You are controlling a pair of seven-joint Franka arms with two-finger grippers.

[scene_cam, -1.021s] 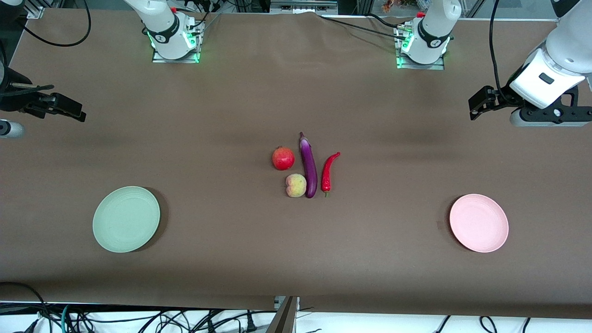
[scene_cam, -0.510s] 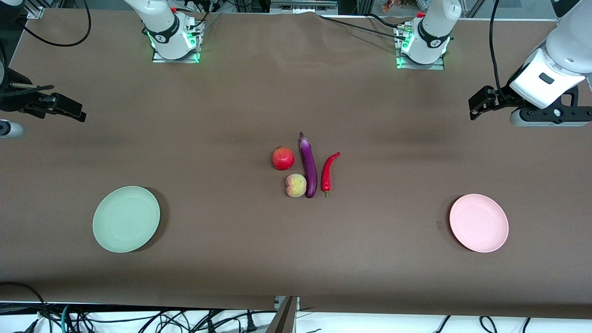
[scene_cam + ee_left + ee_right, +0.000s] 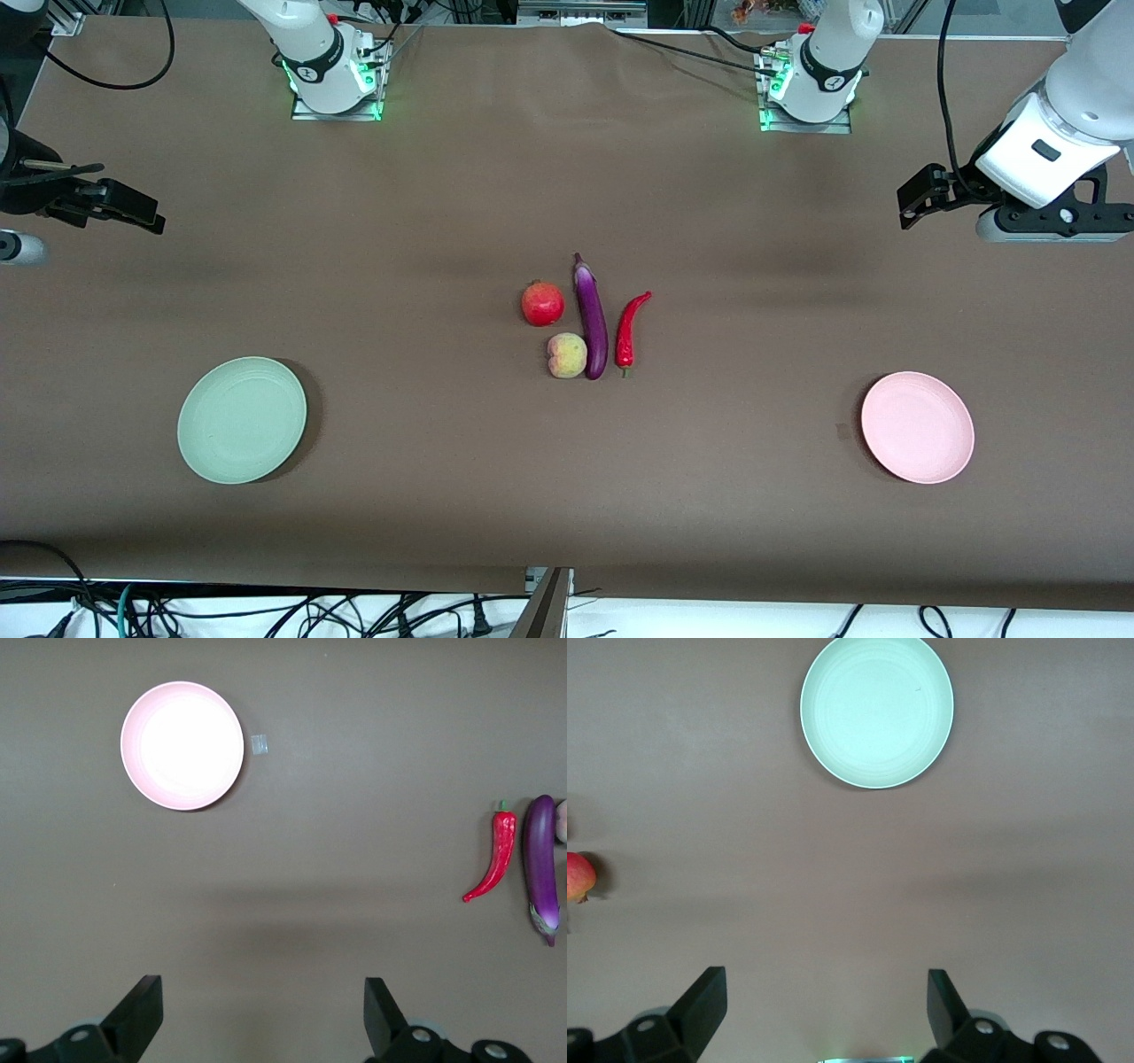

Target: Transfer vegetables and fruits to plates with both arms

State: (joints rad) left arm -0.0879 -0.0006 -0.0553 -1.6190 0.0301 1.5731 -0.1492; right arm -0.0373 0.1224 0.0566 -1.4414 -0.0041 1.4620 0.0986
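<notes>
Both black two-finger grippers hang high with fingers spread wide and nothing between them. Left gripper [image 3: 259, 1014] is over bare brown tabletop [image 3: 726, 221] at its arm's end, the round pale pink plate [image 3: 918, 427] lying empty nearby. Right gripper [image 3: 819, 1010] is over its own end, near the round pale green plate [image 3: 242, 420]. Well apart from both, mid-table, lie the round red pomegranate [image 3: 542, 303], yellowish-pink peach [image 3: 567, 355] touching the long glossy purple eggplant [image 3: 591, 317], and the curved red chili pepper [image 3: 631, 328] just beside it.
</notes>
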